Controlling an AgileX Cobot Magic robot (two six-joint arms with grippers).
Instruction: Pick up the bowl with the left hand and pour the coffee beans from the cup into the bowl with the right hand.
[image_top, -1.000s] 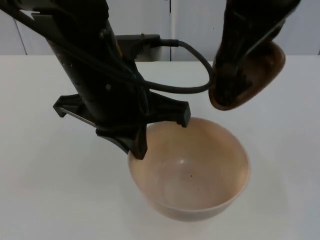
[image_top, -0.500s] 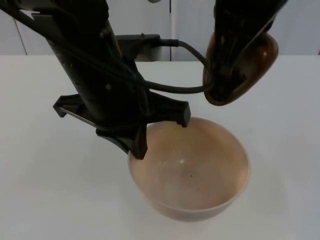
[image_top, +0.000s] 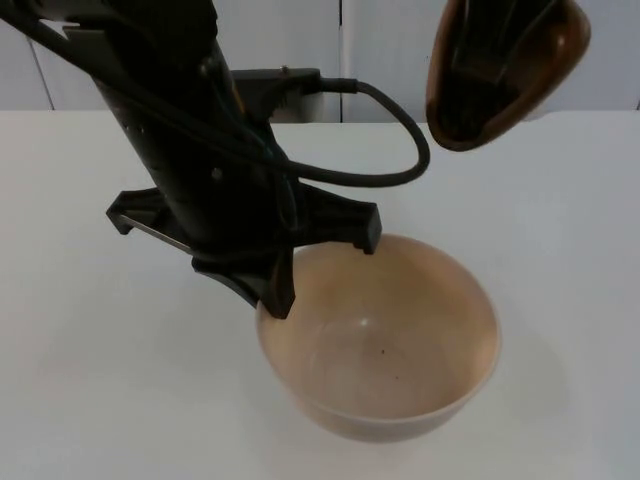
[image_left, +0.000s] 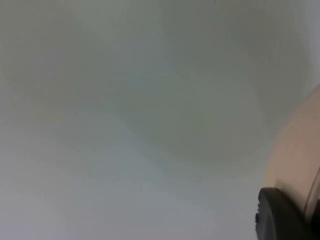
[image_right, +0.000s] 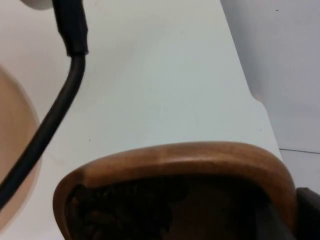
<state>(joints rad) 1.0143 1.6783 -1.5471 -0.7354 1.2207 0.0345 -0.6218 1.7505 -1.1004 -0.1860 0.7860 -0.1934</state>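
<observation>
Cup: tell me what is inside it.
The right wrist view shows dark coffee beans piled inside the brown cup, which the right gripper holds. Part of the cup's inside lies out of view.

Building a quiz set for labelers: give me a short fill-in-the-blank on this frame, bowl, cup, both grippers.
1. The left gripper grips the ____ of the bowl.
2. The right gripper holds the brown ____ above the table.
3. The dark stuff inside the cup is coffee ____.
4. The bowl holds ____ beans so far.

Missing words: rim; cup; beans; no
</observation>
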